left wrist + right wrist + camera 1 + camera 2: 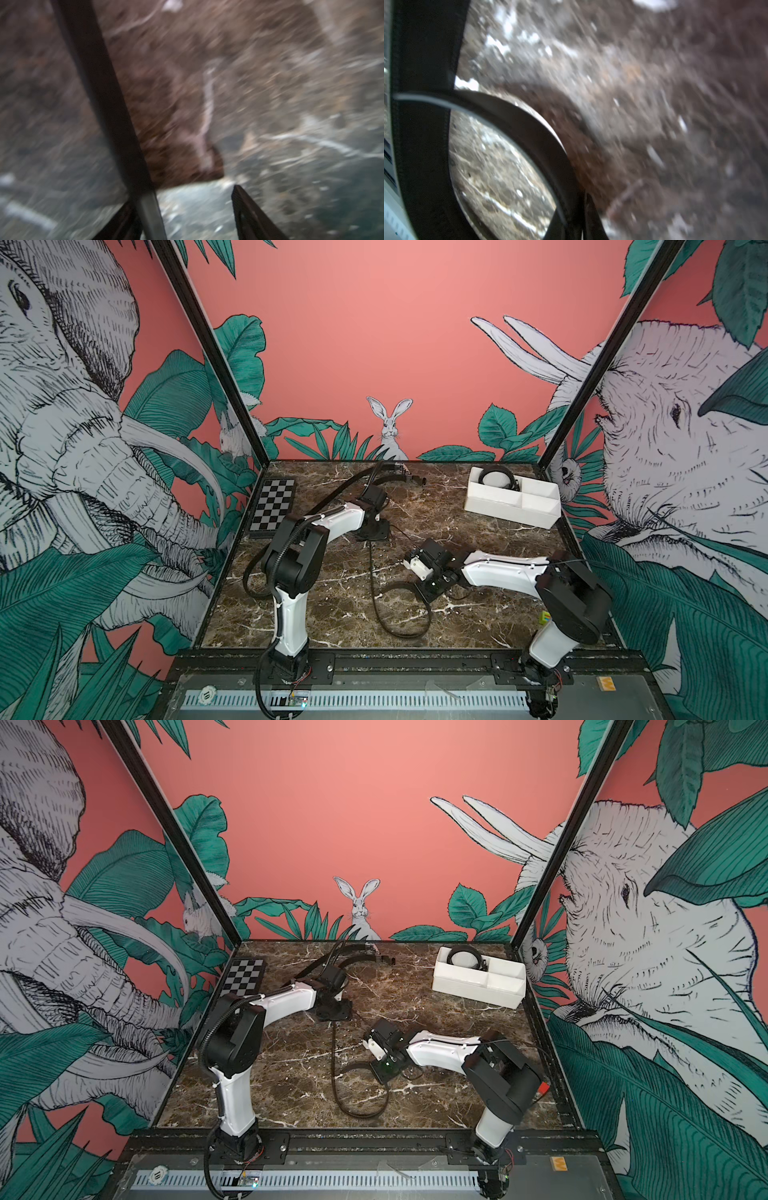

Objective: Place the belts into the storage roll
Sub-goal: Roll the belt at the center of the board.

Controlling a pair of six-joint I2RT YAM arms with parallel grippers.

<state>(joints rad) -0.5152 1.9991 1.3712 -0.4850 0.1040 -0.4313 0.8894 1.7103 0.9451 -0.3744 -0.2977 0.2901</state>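
Observation:
One long black belt (375, 597) lies on the marble, running from my left gripper (371, 536) down into a loop near the front and back up to my right gripper (432, 593). In the right wrist view the right gripper (584, 199) is shut on this belt (529, 128). The left gripper (182, 197) is open and pointing down, with the belt (99, 93) running alongside one finger. A second belt (395, 475) lies by the back wall. A third, coiled belt (498, 479) sits in the left compartment of the white storage roll (511, 514) at the back right.
A black-and-grey checkered board (272, 506) lies at the back left. A small coloured cube (544, 618) sits near the right arm's base. The left arm's ribbed cable hose hangs at the left. Patterned walls close in three sides of the table.

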